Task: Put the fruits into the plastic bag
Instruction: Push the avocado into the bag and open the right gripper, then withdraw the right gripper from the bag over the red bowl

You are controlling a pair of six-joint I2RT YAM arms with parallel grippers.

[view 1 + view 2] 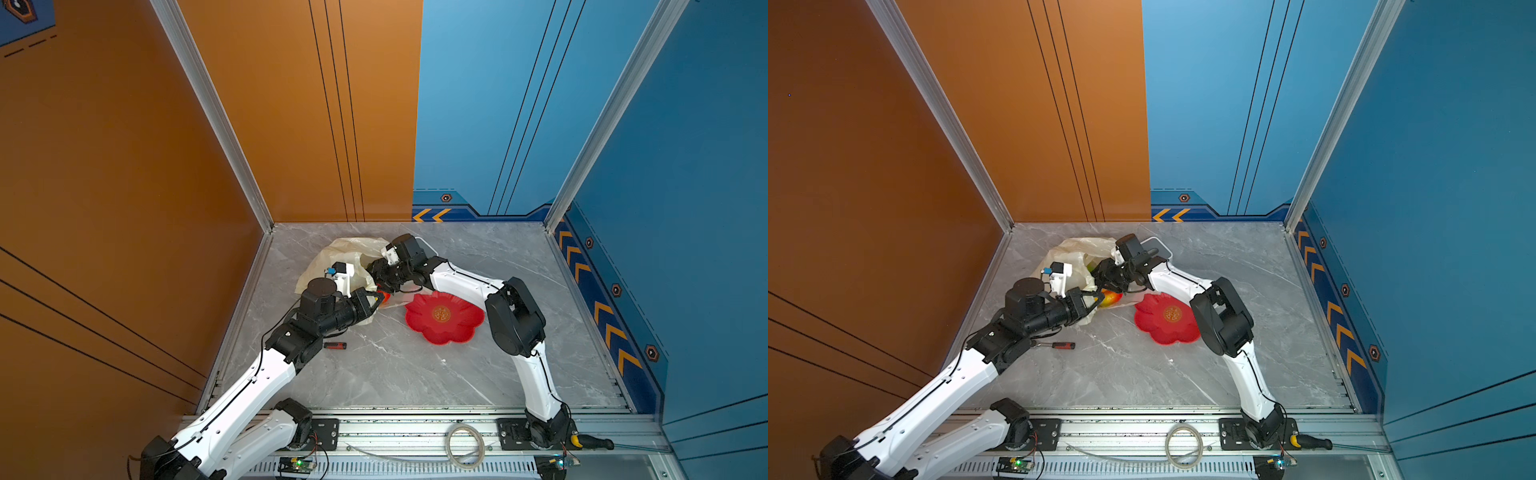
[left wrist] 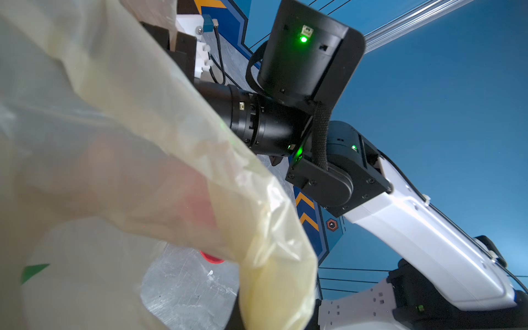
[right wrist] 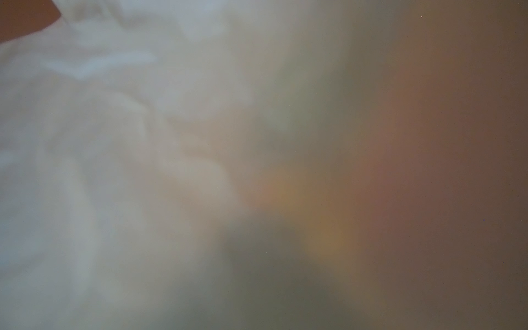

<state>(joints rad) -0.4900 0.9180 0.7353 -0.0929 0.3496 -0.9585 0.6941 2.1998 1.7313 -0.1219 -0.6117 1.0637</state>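
Note:
The cream plastic bag (image 1: pixel 332 259) (image 1: pixel 1073 249) lies crumpled at the back left of the table. My left gripper (image 1: pixel 374 300) (image 1: pixel 1096 301) is shut on its near edge and holds the film up. That film (image 2: pixel 143 143) drapes across the left wrist view. A red-orange and yellow fruit (image 1: pixel 1109 298) (image 1: pixel 385 297) shows through the bag beside the left fingers. A yellow-green fruit (image 1: pixel 1090 266) sits deeper in the mouth. My right gripper (image 1: pixel 376 276) (image 1: pixel 1100 276) reaches into the bag mouth, so its jaws are hidden. The right wrist view shows only blurred film (image 3: pixel 114 143) with orange and reddish tints.
A red flower-shaped dish (image 1: pixel 444 318) (image 1: pixel 1168 318) with nothing in it lies just right of the bag. A small screwdriver (image 1: pixel 336 345) (image 1: pixel 1063 345) lies by the left forearm. A white-grey box (image 1: pixel 1158 248) sits behind the right wrist. Walls close the back and both sides.

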